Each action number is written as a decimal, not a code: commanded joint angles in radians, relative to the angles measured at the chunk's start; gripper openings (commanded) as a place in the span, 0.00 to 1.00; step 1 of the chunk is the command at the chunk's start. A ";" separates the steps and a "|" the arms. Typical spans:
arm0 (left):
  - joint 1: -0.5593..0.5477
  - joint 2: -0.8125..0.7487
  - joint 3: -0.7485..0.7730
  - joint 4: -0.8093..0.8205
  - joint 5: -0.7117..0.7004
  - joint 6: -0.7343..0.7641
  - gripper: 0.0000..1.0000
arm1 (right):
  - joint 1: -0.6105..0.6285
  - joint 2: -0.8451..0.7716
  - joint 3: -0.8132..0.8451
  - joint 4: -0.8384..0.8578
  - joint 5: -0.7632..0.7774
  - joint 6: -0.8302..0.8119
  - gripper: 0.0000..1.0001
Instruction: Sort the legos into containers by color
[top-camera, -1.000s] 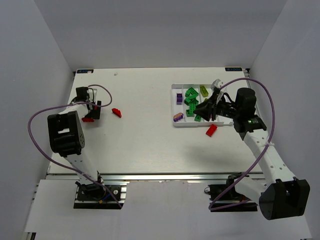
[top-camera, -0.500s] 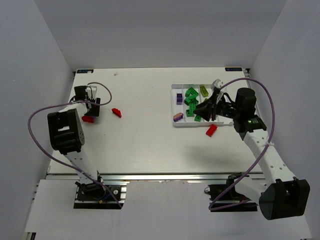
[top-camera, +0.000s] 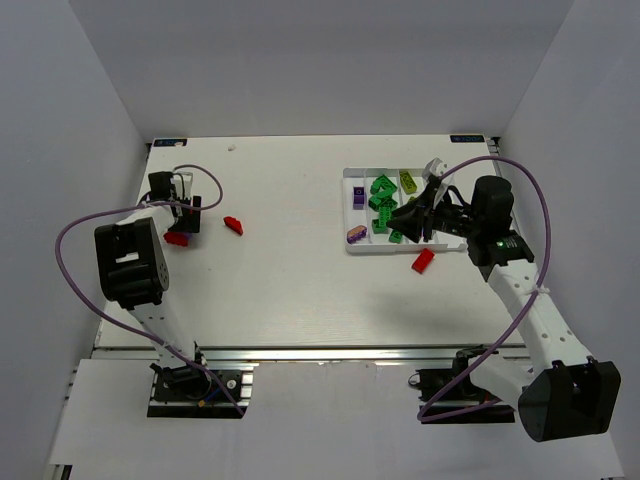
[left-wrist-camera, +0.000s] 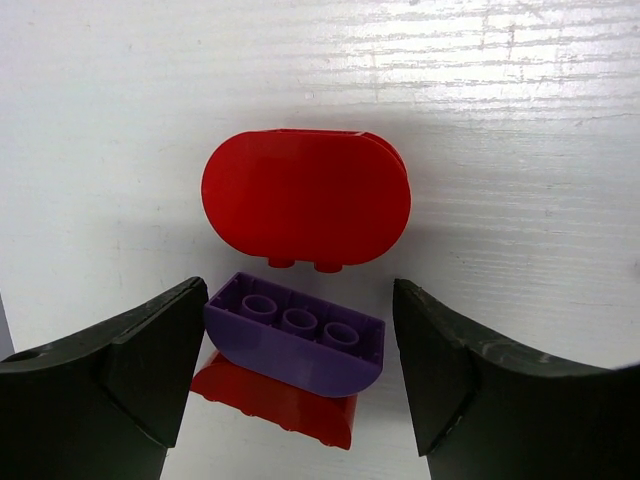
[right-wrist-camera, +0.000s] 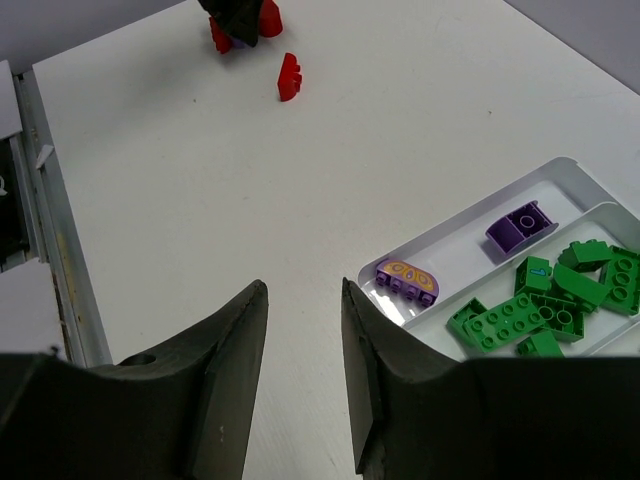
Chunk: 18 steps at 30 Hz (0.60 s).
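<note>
Left arm (top-camera: 130, 262) reaches to the counter's far-left corner, wrist pointing down. Its jaws are spread wide around a purple lego (left-wrist-camera: 295, 335) lying over a red lego (left-wrist-camera: 280, 412). They are not clamped: the left pad is at the brick's end and the right pad is clear of it. A rounded red lego (left-wrist-camera: 305, 197) sits just beyond, and another red lego (top-camera: 233, 225) lies apart to the right.

Right arm (top-camera: 492, 215) bends in from the right edge. Its jaws are part-way apart over the tray (right-wrist-camera: 455, 238), with nothing between them. The tray sits far-right: purples (right-wrist-camera: 522, 225) in the left compartment, greens (right-wrist-camera: 530, 310) in the next. A stray red lego (top-camera: 423, 261) lies just off the tray's near edge.

Open counter lies between the two work spots and along the near edge.
</note>
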 joint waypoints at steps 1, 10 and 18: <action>0.003 -0.028 -0.017 -0.066 0.003 0.000 0.84 | 0.005 -0.027 0.023 0.046 -0.021 0.002 0.41; 0.003 -0.028 -0.039 -0.055 0.008 -0.023 0.76 | 0.003 -0.028 0.023 0.046 -0.023 0.007 0.41; 0.003 -0.066 -0.040 -0.050 0.021 -0.068 0.61 | 0.003 -0.030 0.023 0.047 -0.024 0.010 0.41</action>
